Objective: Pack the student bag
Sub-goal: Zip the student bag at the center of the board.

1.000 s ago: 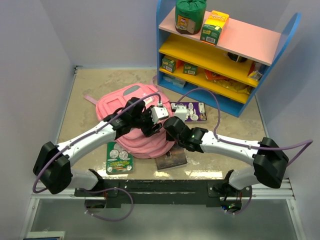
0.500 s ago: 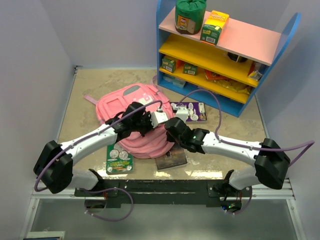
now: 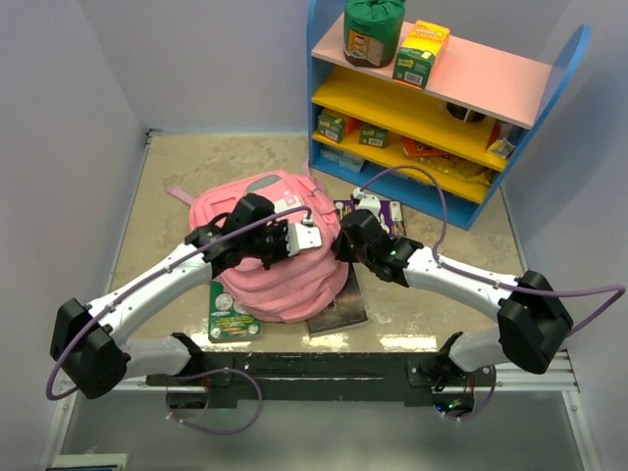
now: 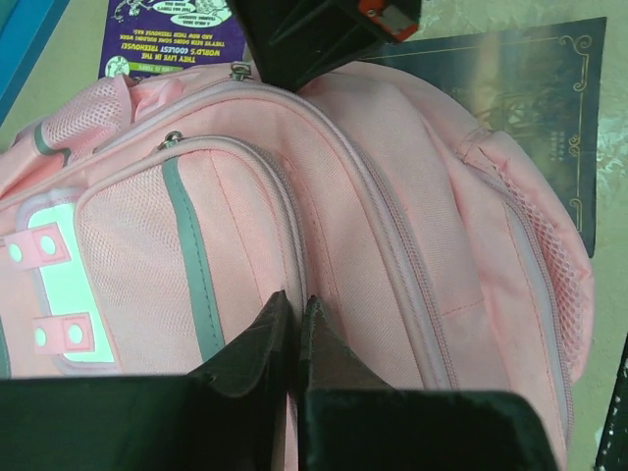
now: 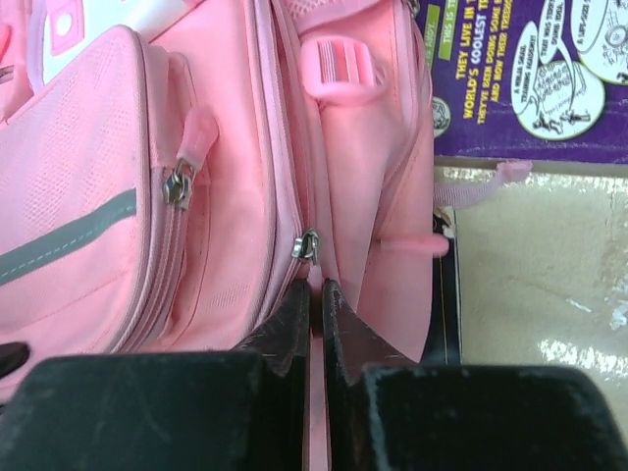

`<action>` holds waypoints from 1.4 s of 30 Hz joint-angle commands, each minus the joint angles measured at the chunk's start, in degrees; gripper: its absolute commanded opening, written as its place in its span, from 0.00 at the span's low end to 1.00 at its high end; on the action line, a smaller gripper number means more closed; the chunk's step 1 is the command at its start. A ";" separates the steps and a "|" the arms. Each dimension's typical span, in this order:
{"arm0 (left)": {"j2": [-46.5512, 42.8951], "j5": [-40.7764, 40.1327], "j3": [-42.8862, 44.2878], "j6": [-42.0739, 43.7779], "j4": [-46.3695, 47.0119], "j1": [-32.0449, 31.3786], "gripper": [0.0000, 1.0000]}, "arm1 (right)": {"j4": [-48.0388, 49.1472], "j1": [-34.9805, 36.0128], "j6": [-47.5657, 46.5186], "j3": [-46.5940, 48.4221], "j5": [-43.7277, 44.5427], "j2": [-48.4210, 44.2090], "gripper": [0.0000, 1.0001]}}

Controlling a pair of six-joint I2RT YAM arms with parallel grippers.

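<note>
The student bag (image 3: 275,270) is a pink backpack bulging up at the table's middle, with grey zippers and a white patch (image 4: 67,294). My left gripper (image 3: 299,238) presses on its top. In the left wrist view that gripper (image 4: 297,302) is shut, pinching a fold of fabric at the front pocket's seam. My right gripper (image 3: 345,238) meets the bag from the right. Seen from the right wrist, it (image 5: 317,285) is shut on the pink pull tab hanging from a metal zipper slider (image 5: 308,244).
A dark book (image 3: 339,312) lies partly under the bag's right side. A purple card (image 3: 383,211) sits behind the right gripper and a green card (image 3: 232,314) by the bag's near left. A blue shelf (image 3: 442,118) with boxes stands at the back right.
My left gripper has shut on the bag. My right gripper moved slightly toward the back and the bag rose and bunched taller, now covering more of the dark book.
</note>
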 commanded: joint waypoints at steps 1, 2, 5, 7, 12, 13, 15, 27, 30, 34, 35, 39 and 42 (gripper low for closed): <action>-3.72 9.31 6.86 2.85 -10.27 -0.29 0.00 | 2.15 -3.98 -5.58 3.63 2.97 2.07 0.00; -3.72 9.93 7.92 3.63 -11.84 -0.20 0.00 | 2.15 -4.24 -6.02 4.34 2.97 3.30 0.00; -3.11 11.77 14.24 6.17 -16.40 -0.29 0.00 | 2.59 -5.03 -7.60 7.15 2.97 5.24 0.00; -1.45 12.39 21.07 7.85 -20.19 -0.20 0.00 | 3.29 -5.39 -8.22 8.90 2.79 7.08 0.00; 0.32 11.60 29.46 12.16 -30.66 -0.20 0.00 | 5.31 -6.27 -8.40 11.81 1.04 11.12 0.00; -0.47 11.51 28.25 12.51 -31.36 -0.11 0.00 | 6.19 -6.27 -8.22 12.25 0.60 11.48 0.00; -1.70 11.95 26.05 13.31 -32.77 -0.20 0.00 | 7.16 -6.18 -8.05 12.34 -0.63 11.75 0.00; -9.36 16.60 14.34 24.55 -37.34 -0.11 0.00 | 21.05 -6.18 -12.27 5.75 -6.43 8.32 0.00; -7.60 20.82 17.49 29.56 -40.67 -0.11 0.00 | 21.84 -6.18 -12.09 6.27 -6.88 10.95 0.00; -6.71 24.60 18.83 33.34 -44.72 -0.20 0.00 | 22.72 -6.18 -11.39 7.85 -5.92 14.55 0.00; -6.80 24.70 18.74 33.43 -44.81 -0.20 0.00 | 22.72 -6.27 -11.39 8.29 -5.65 15.26 0.00; -9.08 23.21 15.94 33.96 -43.85 -0.20 0.00 | 21.58 -6.27 -11.56 10.40 -3.02 16.15 0.00; -10.40 22.76 14.70 33.70 -42.80 -0.20 0.00 | 21.67 -6.27 -12.88 10.76 0.15 15.27 0.00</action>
